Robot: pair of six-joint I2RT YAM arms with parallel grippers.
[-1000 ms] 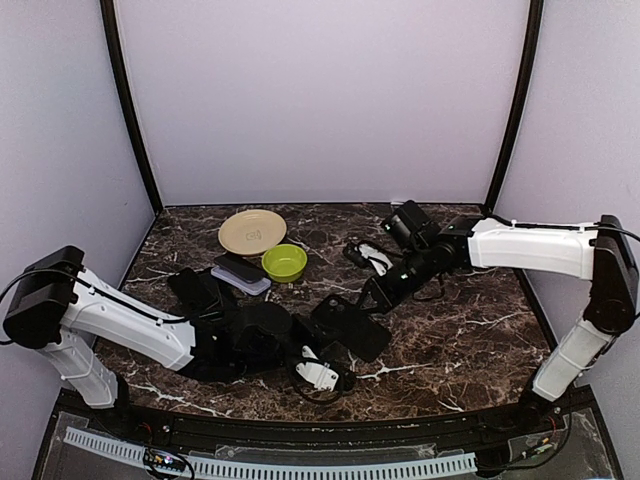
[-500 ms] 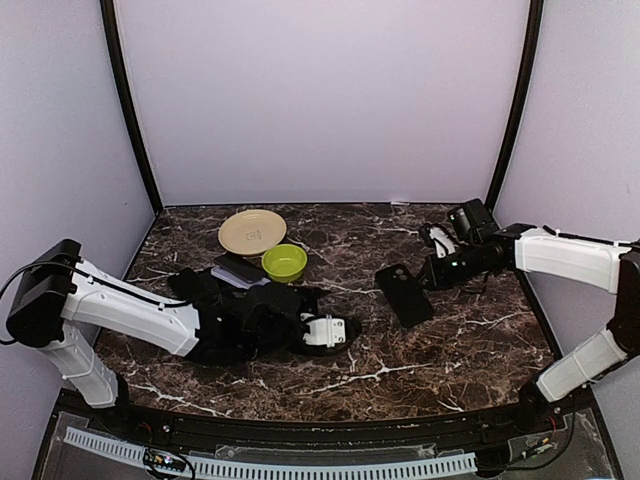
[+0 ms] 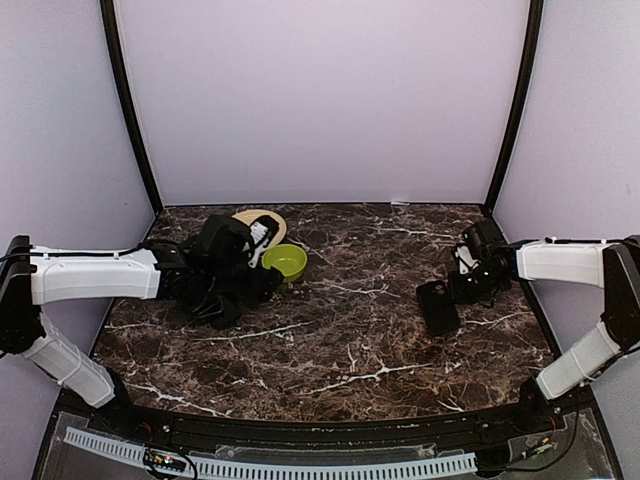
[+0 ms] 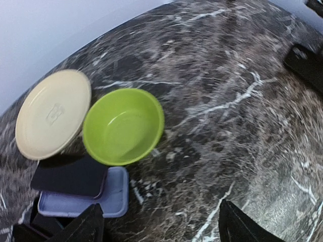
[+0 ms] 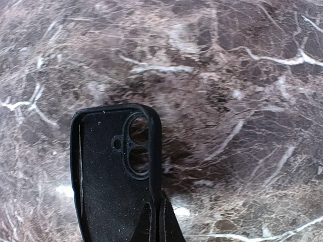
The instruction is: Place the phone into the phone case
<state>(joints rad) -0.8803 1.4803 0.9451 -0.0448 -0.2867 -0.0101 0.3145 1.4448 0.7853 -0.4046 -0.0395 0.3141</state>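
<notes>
Nearest us, by the right edge of the dark marble table (image 3: 330, 345), the right gripper (image 5: 157, 222) has its fingers pressed together on the long side wall of a matte black shell (image 5: 108, 191), rectangular with a twin camera cutout. The shell looks empty. A second ago it lay mid-table between both arms. It has since been carried aside, and we read it as the phone case for the job.

Farther back on the left, the left gripper (image 4: 160, 214) has just spread its fingers apart, with nothing between them. It has swung from the table's middle towards the back-left corner. Near its fingers lies a pale lavender-blue soft phone case (image 4: 113, 194), with a glossy black slab phone (image 4: 68, 174) resting across one end, overlapping it but not seated inside. The task is not yet done, though we judge the free arm well placed to take that phone.

Beyond them sit a lime-green plastic bowl (image 4: 123, 126) and, just beside it, a round cream plate (image 4: 53, 113).
</notes>
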